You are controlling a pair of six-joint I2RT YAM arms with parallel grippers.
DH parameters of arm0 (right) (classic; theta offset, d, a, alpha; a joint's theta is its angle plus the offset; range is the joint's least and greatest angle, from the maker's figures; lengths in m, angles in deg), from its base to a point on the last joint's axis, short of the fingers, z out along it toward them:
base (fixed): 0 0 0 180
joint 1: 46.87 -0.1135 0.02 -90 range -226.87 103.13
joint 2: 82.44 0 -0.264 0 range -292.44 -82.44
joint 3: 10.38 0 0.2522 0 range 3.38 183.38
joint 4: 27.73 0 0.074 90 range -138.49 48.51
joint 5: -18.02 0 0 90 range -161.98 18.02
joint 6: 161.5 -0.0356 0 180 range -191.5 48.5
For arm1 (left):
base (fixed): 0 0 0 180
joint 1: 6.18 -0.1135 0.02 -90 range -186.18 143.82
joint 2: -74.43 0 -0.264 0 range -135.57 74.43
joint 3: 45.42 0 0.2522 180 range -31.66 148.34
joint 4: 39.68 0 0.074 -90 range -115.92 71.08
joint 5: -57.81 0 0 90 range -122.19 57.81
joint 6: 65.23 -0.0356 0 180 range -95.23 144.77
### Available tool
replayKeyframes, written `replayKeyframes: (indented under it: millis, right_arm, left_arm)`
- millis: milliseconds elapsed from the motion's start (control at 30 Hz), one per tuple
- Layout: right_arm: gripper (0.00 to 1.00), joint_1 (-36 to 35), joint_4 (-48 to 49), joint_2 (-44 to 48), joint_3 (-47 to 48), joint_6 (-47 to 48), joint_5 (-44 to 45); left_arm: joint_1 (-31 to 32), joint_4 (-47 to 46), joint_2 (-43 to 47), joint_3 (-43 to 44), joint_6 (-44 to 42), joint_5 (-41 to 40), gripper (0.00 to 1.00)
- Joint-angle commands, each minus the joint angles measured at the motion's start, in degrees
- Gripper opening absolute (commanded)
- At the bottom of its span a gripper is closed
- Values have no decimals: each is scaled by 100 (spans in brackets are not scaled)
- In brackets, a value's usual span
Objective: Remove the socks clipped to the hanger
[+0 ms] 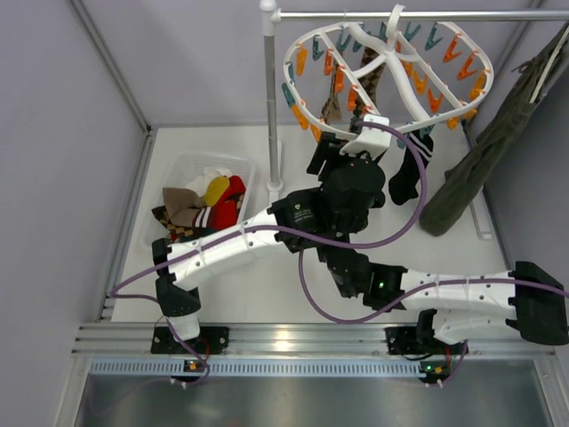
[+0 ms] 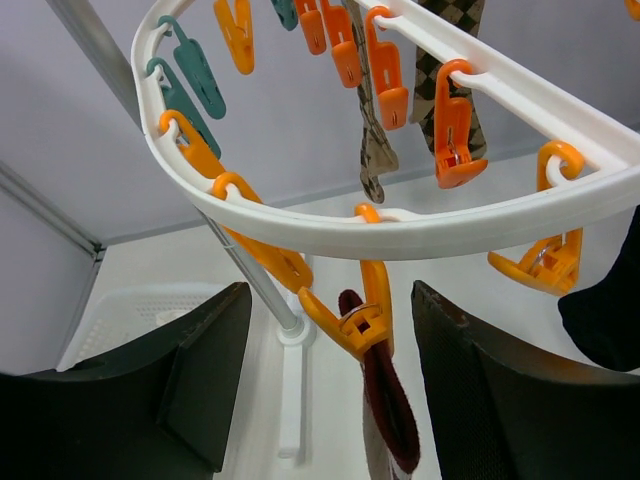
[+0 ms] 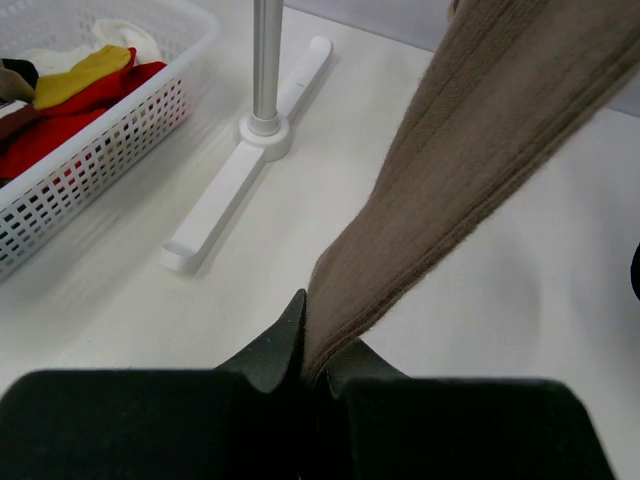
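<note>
Socks (image 2: pixel 376 150) hang from clips on the hanger (image 2: pixel 420 235), which hooks over the rail (image 1: pixel 400 14).

Your right gripper (image 3: pixel 312 355) is clamped tight on a tan sock (image 3: pixel 450 170). The sock runs up and away from it, pulled straight. Holding it low like this likely stops it swinging, and the sock will not drop when its clip lets go.

Your left gripper (image 2: pixel 330 300) is part open and has nothing in it. Its two fingers (image 2: pixel 200 370) stand one on each side of an orange clip (image 2: pixel 352 325) and do not touch it. That clip bites the dark-red cuff (image 2: pixel 388 410) of a sock. I think it is the same tan sock, but I cannot be sure. The open fingers look set to squeeze the clip.

Mind the tight spots. The white rim (image 2: pixel 300 215) sits just above the clip, so you have little room to go up. More orange clips hang close on both sides. A black sock (image 2: pixel 605 300) hangs near the right-hand finger. The pole (image 2: pixel 255 280) stands behind the other finger.

Down low there is more room. The basket (image 3: pixel 110 140) sits past the pole's foot and has clothes in it.
</note>
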Motion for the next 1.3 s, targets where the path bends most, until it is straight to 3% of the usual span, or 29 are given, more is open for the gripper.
replayKeyframes:
  millis: [0, 433, 633, 667, 767, 800, 900, 1000, 1267]
  right_arm:
    - [0, -25, 64, -82, 289, 40, -104]
    - [0, -16, 55, -196, 465, 111, -315]
    - [0, -16, 64, -205, 447, 84, -368]
    - [0, -25, 64, -205, 430, 84, -377]
    - [0, -16, 64, -205, 412, 41, -385]
    - [0, -16, 64, -197, 395, 32, -377]
    - [0, -33, 64, -127, 298, -30, -385]
    - [0, -51, 82, 14, 131, -127, -385]
    - [0, -200, 283, 366, -702, -521, -851]
  left_arm:
    - [25, -230, 232, 217, -193, -254, 70]
    - [-212, -230, 127, 217, -202, -26, 66]
    - [-283, -221, 127, 217, -202, 36, 42]
    - [-292, -221, 118, 217, -202, 44, 33]
    - [-300, -230, 109, 208, -202, 80, 24]
    - [-300, -230, 109, 208, -185, 97, 17]
    - [-309, -230, 109, 200, -176, 115, 8]
    - [-318, -230, 127, 182, -141, 185, 4]
    - [-388, -221, 302, -2, 88, 483, 3]
